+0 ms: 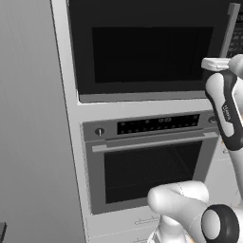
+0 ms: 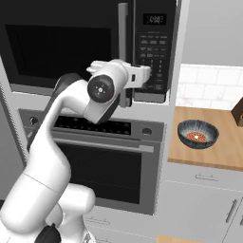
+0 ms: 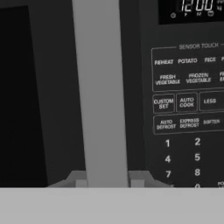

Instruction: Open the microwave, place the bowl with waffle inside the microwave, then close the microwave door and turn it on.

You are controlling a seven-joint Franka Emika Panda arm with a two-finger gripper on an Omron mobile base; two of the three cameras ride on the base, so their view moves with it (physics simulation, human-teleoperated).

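Observation:
The microwave (image 2: 57, 47) is built into the wall unit, and its door (image 1: 152, 52) is closed. A slim grey vertical handle (image 3: 101, 92) runs along the door's right edge, next to the black keypad (image 3: 188, 100). My gripper (image 3: 108, 181) is shut on that handle, one fingertip on each side of it, low on the bar. In the right base view the hand hides the grip, with the handle (image 2: 123, 38) rising above it. The bowl (image 2: 198, 134), dark blue-grey with the reddish waffle (image 2: 196, 137) inside, sits on the wooden counter (image 2: 223, 152) to the right, well apart from the gripper.
An oven (image 1: 152, 166) with a horizontal bar handle (image 2: 104, 142) and knobs sits directly under the microwave. A brown object (image 2: 238, 113) stands at the counter's right edge. White cabinet drawers (image 2: 204, 190) lie below the counter. A grey wall panel (image 1: 28, 118) flanks the unit on the left.

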